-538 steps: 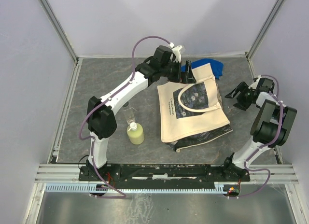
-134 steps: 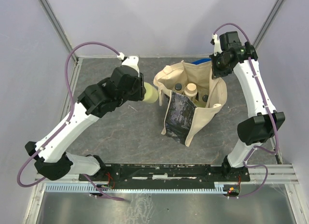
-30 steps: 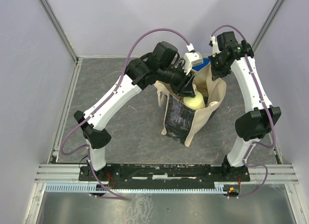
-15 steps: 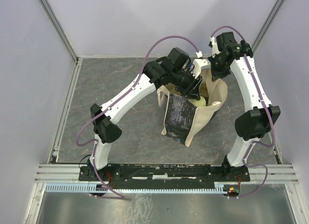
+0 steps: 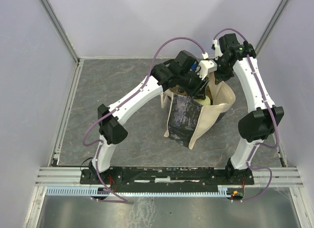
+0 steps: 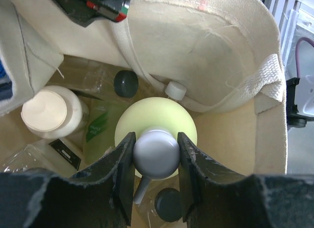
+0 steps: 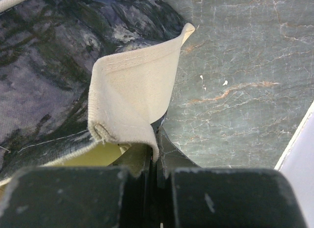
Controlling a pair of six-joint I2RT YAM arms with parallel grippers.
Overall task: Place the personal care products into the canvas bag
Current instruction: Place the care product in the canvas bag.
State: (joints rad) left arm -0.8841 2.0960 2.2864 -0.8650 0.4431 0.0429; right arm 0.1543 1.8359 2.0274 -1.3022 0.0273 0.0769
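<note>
The left gripper (image 5: pixel 198 92) reaches down into the open mouth of the canvas bag (image 5: pixel 219 104), which stands upright on the grey table (image 5: pixel 113 85). In the left wrist view its fingers (image 6: pixel 125 164) press on either side of the pale cap of a yellow-green bottle (image 6: pixel 156 117) — gripped upright inside the bag, above the other products. To the left of it sits the beige jar (image 6: pixel 46 110). A black-capped bottle (image 6: pixel 126 83) lies just behind it, and another dark cap (image 6: pixel 168 204) shows below it. Further right, the right gripper (image 5: pixel 219 74) is clamped tight on the bag's rim — a fold of canvas (image 7: pixel 130 85) rises from between its closed jaws.
</note>
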